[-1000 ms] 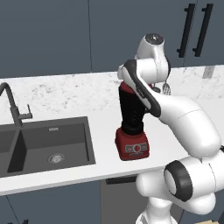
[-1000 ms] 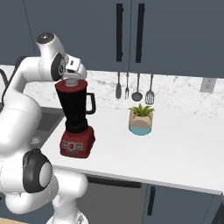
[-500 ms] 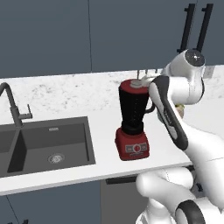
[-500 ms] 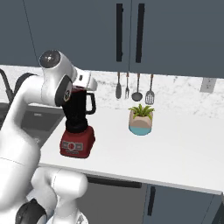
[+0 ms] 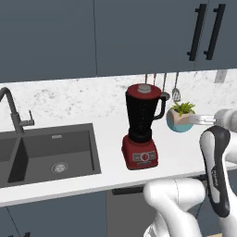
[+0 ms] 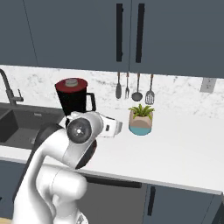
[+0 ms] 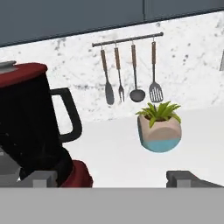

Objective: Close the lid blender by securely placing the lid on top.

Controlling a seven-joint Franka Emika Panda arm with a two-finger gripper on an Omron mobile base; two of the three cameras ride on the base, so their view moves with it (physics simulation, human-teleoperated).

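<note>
sink (image 5: 51,157), faucet (image 5: 11,111), potted plant (image 7: 159,127), hanging utensils (image 7: 129,74)

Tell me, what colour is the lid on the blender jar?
The lid is red, with a grey knob; the left base view shows it best.

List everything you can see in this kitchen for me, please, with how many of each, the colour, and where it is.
blender: 1, black jar on red base, on the counter right of the sink
lid: 1, red with grey knob, on top of the jar
potted plant: 1, green in beige and blue pot, right of the blender
hanging utensils: 4, dark with brown handles, on a wall rail
sink: 1, dark grey, left
faucet: 1, dark, behind the sink
gripper: 1, grey fingers apart, low beside the blender, holding nothing
</note>
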